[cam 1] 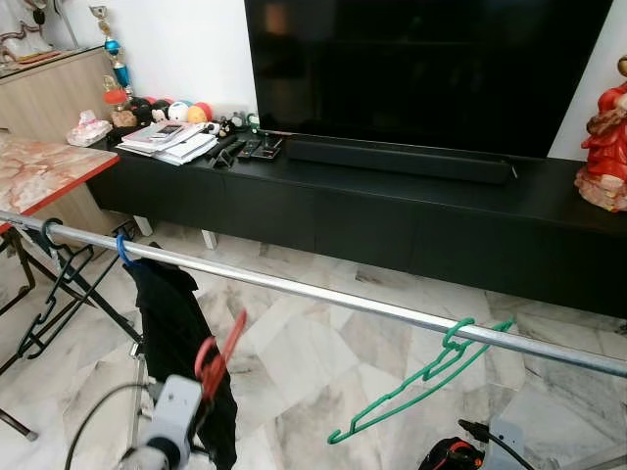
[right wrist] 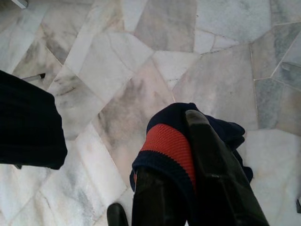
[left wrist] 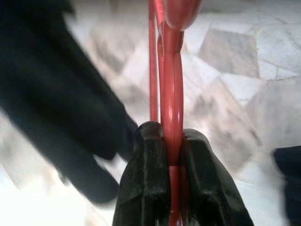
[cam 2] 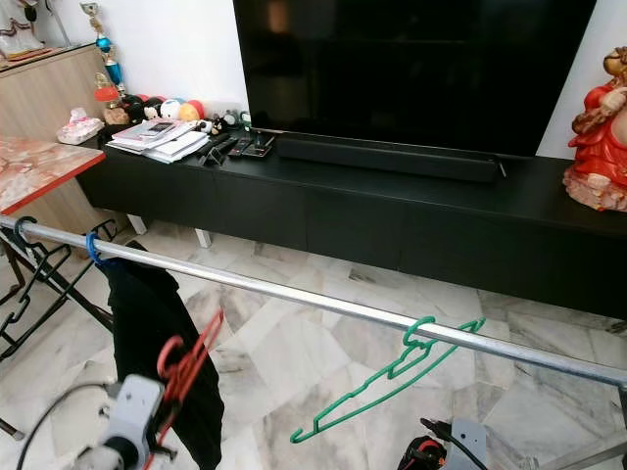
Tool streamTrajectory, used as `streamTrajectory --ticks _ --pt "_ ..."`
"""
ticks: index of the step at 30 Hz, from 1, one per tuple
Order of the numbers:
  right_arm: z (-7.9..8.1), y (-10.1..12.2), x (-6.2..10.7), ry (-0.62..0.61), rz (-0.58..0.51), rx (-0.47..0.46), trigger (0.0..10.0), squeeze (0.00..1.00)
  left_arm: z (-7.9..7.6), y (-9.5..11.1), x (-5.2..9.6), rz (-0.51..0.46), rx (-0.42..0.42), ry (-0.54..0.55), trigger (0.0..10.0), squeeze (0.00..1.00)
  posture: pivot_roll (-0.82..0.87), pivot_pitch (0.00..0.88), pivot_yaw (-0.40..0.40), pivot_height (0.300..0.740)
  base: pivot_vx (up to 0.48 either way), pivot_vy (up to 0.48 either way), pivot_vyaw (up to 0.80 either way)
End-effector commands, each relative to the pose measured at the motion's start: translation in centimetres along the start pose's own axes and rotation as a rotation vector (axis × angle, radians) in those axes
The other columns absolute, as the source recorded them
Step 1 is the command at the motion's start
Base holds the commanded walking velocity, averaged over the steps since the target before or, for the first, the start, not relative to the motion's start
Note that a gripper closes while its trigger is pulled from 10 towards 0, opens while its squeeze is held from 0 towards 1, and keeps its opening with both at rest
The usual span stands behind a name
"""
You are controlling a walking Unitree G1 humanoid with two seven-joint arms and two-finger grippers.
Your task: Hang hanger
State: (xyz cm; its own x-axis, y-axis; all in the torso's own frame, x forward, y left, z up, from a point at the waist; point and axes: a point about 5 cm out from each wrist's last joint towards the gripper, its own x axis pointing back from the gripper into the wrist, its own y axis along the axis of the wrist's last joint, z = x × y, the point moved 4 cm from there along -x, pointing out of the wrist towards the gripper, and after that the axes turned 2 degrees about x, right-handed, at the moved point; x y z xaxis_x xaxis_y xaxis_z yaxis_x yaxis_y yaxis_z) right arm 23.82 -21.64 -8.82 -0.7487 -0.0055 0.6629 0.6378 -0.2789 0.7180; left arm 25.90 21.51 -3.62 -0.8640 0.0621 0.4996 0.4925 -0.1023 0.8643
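Nearest, low on the left: left gripper [left wrist: 171, 155] clamped tight on thin red plastic hanger [cam 1: 223, 354], wire pinched between both black fingers [left wrist: 141, 183], hook end pointing up and away, below the rail and just beside black garment [cam 1: 181, 333]. Low on the right: right gripper [right wrist: 188, 188] closed around dark navy cloth with a red knitted band [right wrist: 167, 143], held above the pale marble floor [cam 1: 323, 362].

Next out: long silver metal drying rail [cam 1: 323, 294] crossing the scene, black garment hanging from a blue hook [cam 1: 122, 250] toward the left end, green plastic hanger [cam 1: 421, 377] hooked on tilted toward the right, open rail between the two.

Beyond: low black TV cabinet [cam 1: 392, 211] with a large dark television [cam 1: 431, 69], papers and remotes at its left.

Likely risks: red hook catching in the black garment during the lift; hook tip meeting the rail off-line and glancing off; thin wire twisting in the pinch, leaving the hook turned away from the rail.
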Motion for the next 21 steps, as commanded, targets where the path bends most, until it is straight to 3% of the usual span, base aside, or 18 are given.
streamTrajectory --ticks 1,2,4,5,6,7,8,9,12,19,21 --pt "0.0 -0.2 0.0 -0.005 0.012 0.005 10.0 0.00 2.8 -1.3 0.2 0.071 0.042 0.130 10.0 0.00 0.10 0.000 0.031 0.740 0.000 0.000 0.00" --pt "-0.1 -0.2 0.0 -0.006 0.014 0.006 10.0 0.00 3.4 -1.7 0.2 0.088 0.049 0.157 10.0 0.00 0.10 0.000 0.030 0.740 0.000 0.000 0.00" --pt "-0.1 -0.2 0.0 -0.011 0.017 0.005 10.0 0.00 5.0 -3.3 0.7 0.151 0.172 0.248 10.0 0.00 0.11 0.000 0.022 0.740 0.000 0.000 0.00" --pt "-0.2 -0.3 0.0 -0.014 0.025 0.011 10.0 0.00 5.5 -5.5 1.3 0.245 0.219 0.289 10.0 0.00 0.11 0.000 0.019 0.740 0.000 0.000 0.00" --pt "-0.2 -0.3 0.0 -0.014 0.025 0.011 10.0 0.00 5.5 -5.5 1.3 0.245 0.219 0.289 10.0 0.00 0.11 0.000 0.019 0.740 0.000 0.000 0.00" --pt "-0.2 -0.3 0.0 -0.016 0.029 0.013 10.0 0.00 5.2 -6.6 1.7 0.294 0.196 0.282 10.0 0.00 0.11 0.000 0.019 0.740 0.000 0.000 0.00" --pt "-0.3 -0.4 0.0 -0.022 0.039 0.013 10.0 0.00 3.9 -9.3 2.7 0.409 0.106 0.238 10.0 0.00 0.11 0.000 0.020 0.740 0.000 0.000 0.00" --pt "-0.3 -0.4 0.0 -0.022 0.039 0.013 10.0 0.00 3.9 -9.3 2.7 0.409 0.106 0.238 10.0 0.00 0.11 0.000 0.020 0.740 0.000 0.000 0.00" --pt "-0.3 -0.5 0.0 -0.027 0.054 0.021 10.0 0.00 2.0 -13.4 4.9 0.573 0.102 0.225 10.0 0.00 0.09 0.000 0.021 0.740 0.000 0.000 0.00" --pt "-0.7 -0.7 0.0 -0.056 0.083 0.048 10.0 0.00 0.7 -13.8 4.8 0.592 0.097 0.212 10.0 0.00 0.10 0.000 0.011 0.740 0.000 0.000 0.00" --pt "-1.3 -1.5 0.1 -0.093 0.175 0.144 10.0 0.00 0.9 -13.3 4.3 0.583 0.077 0.196 10.0 0.00 0.10 0.000 0.012 0.740 0.000 0.000 0.00"
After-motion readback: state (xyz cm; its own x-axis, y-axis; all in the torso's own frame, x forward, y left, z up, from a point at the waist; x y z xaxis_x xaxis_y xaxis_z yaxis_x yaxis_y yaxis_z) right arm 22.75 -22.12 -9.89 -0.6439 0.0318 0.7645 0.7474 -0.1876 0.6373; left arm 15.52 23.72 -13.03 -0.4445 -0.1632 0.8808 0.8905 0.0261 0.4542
